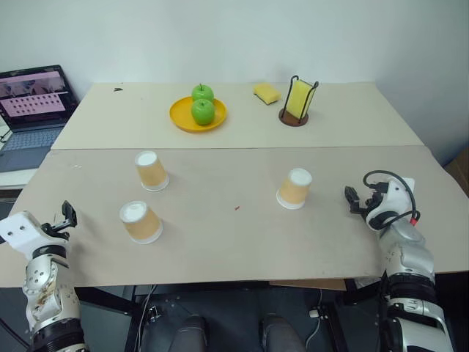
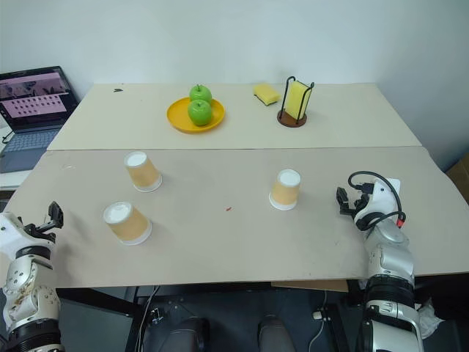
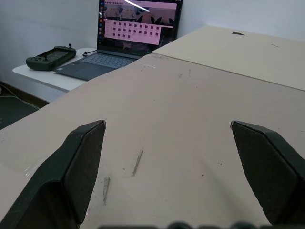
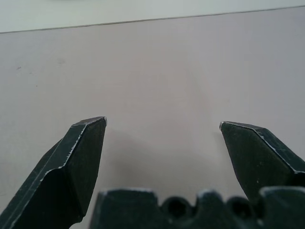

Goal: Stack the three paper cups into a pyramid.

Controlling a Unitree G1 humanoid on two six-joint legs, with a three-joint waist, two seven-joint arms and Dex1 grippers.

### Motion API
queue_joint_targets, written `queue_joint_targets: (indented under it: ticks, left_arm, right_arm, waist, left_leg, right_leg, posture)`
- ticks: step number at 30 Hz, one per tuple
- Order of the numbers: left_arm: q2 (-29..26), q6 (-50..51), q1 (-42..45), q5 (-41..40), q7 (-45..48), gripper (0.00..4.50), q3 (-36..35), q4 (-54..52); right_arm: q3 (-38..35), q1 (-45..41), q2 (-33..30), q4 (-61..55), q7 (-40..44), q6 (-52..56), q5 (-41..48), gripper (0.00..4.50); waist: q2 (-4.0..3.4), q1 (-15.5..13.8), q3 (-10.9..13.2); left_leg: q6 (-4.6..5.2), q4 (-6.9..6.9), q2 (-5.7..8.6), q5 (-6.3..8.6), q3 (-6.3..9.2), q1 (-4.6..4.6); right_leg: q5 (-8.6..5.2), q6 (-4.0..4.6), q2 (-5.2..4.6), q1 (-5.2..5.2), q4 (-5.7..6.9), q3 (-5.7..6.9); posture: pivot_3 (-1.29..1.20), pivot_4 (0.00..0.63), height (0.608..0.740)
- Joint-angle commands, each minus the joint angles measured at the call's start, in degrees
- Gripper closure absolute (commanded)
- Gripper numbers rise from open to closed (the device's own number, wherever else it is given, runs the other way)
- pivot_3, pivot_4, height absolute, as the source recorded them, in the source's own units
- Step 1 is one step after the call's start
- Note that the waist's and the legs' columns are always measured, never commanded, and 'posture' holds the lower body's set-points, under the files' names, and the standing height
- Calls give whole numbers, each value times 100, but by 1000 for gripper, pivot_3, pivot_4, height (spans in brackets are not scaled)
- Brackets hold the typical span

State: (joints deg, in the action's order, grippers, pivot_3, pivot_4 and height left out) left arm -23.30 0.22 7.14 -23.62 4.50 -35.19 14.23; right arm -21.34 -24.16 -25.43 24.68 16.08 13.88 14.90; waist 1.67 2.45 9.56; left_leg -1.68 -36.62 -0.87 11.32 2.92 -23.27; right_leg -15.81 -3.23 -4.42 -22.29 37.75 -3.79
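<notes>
Left eye view: yellow plate [image 1: 179,119] holds two green apples [image 1: 203,111]; both grippers' jaws released, empty.

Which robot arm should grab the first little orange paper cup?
Probably the left. Its open gripper sits near two upside-down tan-orange paper cups, which stand close together. The open right gripper is beside the lone third cup, which it could bring over afterwards.

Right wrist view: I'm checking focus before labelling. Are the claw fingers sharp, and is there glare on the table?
Right wrist view: claw fingers crisp-edged, table evenly lit, no glare. Left wrist view: laptop screen bright, with a white streak.
</notes>
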Motion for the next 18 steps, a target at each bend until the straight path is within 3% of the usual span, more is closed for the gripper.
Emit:
queue_joint_targets:
  ticks: [1,5,10,15,18]
  left_arm:
    - [-149,-2,120,-85,86,12,-91,-64]
    - [-418,366,36,-642,684,12,-242,-450]
    - [-936,868,-283,-1095,1274,12,-441,-1021]
    - [-1319,1631,-711,-1719,1843,12,-573,-1799]
    - [-1460,2147,-1182,-2257,2433,12,-487,-2553]
  right_arm:
    - [-260,-129,-156,-182,-59,-141,170,0]
    - [-474,-815,-852,-630,500,258,638,0]
    - [105,-1501,-1388,-2003,1947,1377,1714,0]
    - [885,-1981,-1391,-3515,3301,2407,3108,0]
    - [1482,-1988,-1263,-4122,3909,2636,3474,0]
  waist:
    - [0,0,0]
    - [-12,-2,9]
    - [-19,68,16]
    - [-16,110,16]
    - [-15,90,16]
  left_leg:
    - [0,0,0,0,0,0]
    - [0,0,3,0,-3,-4]
    - [1,29,-11,0,-2,2]
    - [1,29,-13,0,-2,5]
    - [1,29,-10,1,1,1]
  right_leg:
    - [0,0,0,0,0,0]
    - [0,0,-3,-3,0,-1]
    - [-1,2,9,-14,-5,-3]
    - [-3,4,5,-4,-11,0]
    - [-3,5,1,-6,-12,1]
  posture:
    - [0,150,732]
    - [0,150,732]
    - [0,150,732]
    - [0,150,732]
    - [0,150,732]
